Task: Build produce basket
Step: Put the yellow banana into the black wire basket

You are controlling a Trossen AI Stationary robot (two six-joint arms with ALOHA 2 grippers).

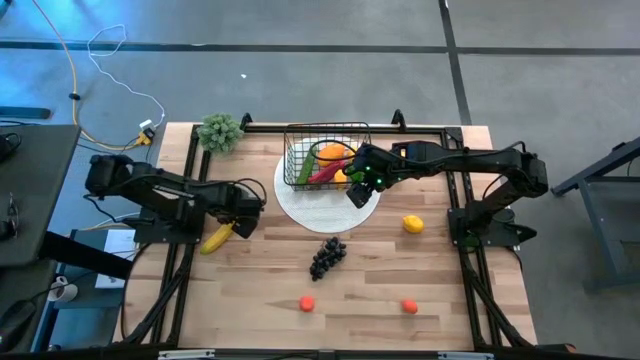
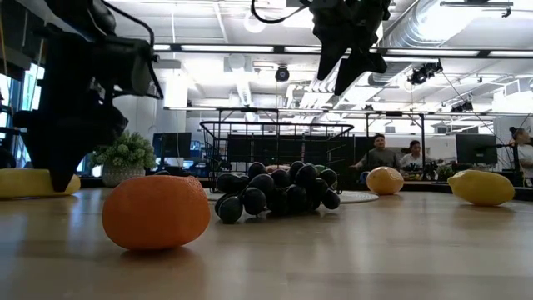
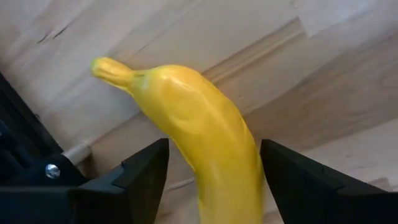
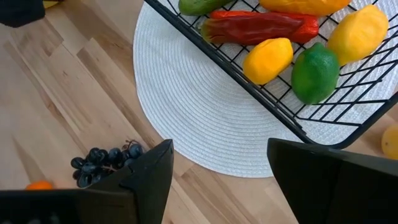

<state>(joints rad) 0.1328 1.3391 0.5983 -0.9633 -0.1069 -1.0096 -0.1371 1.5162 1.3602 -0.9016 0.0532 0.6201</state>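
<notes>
Left wrist view gives me the left pincer (image 3: pixel 214 171) spread wide around a smooth curved banana (image 3: pixel 199 134) on the pale wood-grain tabletop (image 3: pixel 323 74); right pincer (image 4: pixel 217 168) gapes empty over the wire basket (image 4: pixel 292 118).

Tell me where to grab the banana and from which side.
Grip the banana across its thick middle, coming straight down from above. It lies flat on the table, and the left gripper already straddles it with fingers open either side; the narrow stem end would slip.

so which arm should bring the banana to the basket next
The left. Its gripper is open with the fingers on either side of the banana, at the table's left. The right gripper is empty and open, up by the basket, far from it.
</notes>
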